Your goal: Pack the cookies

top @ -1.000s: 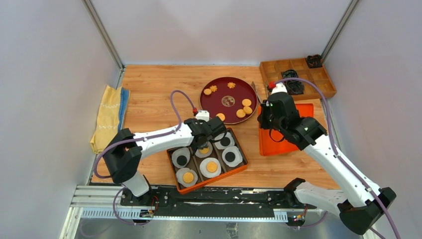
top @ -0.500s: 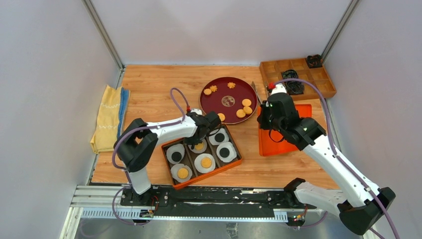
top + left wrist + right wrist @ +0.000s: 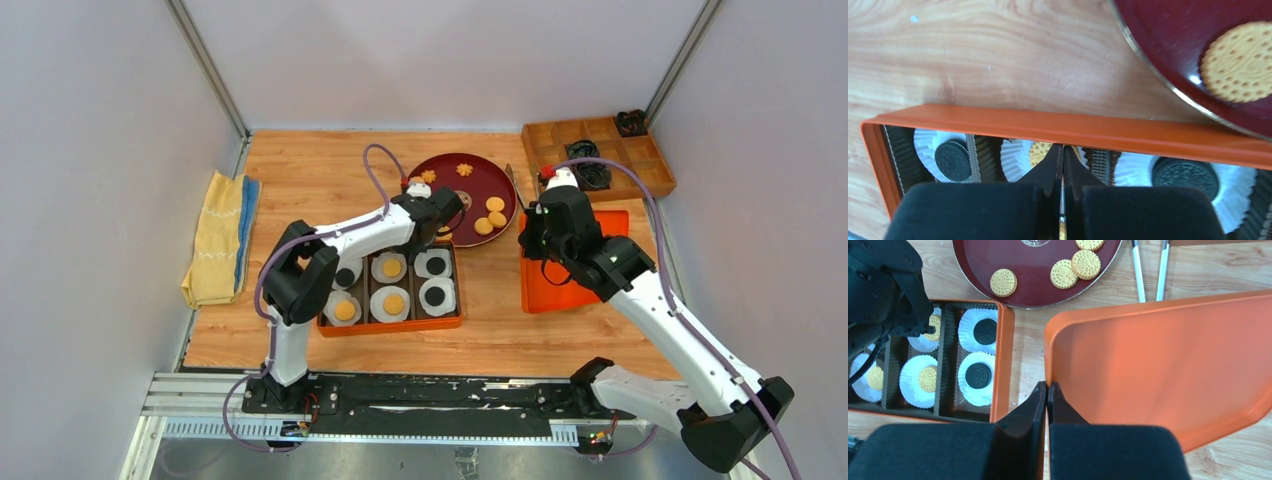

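Cookies (image 3: pixel 393 303) lie in two places: some are packed in an orange box (image 3: pixel 390 327) near the middle of the table (image 3: pixel 300 180), and the others are loose on a dark red plate (image 3: pixel 470 190) just beyond it. The box has three compartments, each holding two of the white paper cups (image 3: pixel 965 385) with a single cookie in each. In the top view the far row reads black, golden, black from left to right, and the near row reads golden, golden, black. On the plate, two golden flower-shaped cookies sit at the far side and four round golden ones towards the near and right side.

The left end effector (image 3: pixel 1063 160) has its fingers pressed together with nothing between them. Its tips are just inside the box's far wall, over the middle far cup.

The right end effector (image 3: pixel 1047 390) is also pressed together, at the left rim of an orange lid (image 3: pixel 1158 365) that lies to the right of the box. Whether that rim is nipped between the fingers cannot be told.

A wooden tray (image 3: pixel 560 135) with compartments in the far right corner holds black coiled rings (image 3: pixel 590 172). A yellow towel (image 3: pixel 218 235) lies at the left edge.
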`<state>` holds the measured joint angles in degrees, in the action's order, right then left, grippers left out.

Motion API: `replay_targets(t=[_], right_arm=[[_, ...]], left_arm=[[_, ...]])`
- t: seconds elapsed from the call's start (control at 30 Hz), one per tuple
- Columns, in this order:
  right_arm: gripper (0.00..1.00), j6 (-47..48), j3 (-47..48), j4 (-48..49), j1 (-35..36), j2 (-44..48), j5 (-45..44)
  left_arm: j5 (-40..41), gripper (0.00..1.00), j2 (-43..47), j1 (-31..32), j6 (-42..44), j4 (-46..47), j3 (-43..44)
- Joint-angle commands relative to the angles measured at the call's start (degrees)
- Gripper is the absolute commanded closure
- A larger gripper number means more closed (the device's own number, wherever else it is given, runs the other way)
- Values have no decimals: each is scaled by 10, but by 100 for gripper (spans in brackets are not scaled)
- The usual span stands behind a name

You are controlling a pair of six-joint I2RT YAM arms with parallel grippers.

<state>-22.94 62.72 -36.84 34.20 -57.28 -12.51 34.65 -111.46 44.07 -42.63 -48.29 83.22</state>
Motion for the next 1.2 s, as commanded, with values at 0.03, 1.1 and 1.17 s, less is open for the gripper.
replay_targets(t=[0.03, 1.1, 1.17], right_arm=[[100, 10, -4, 19, -15, -6, -18], [100, 222, 145, -127, 52, -21, 237], [100, 227, 151, -152, 112, -37, 163]], left_arm=[[31, 100, -40, -25, 51, 21, 59], [-369, 65, 198, -44, 201, 104, 86], [-421, 65, 182, -54, 198, 138, 89]])
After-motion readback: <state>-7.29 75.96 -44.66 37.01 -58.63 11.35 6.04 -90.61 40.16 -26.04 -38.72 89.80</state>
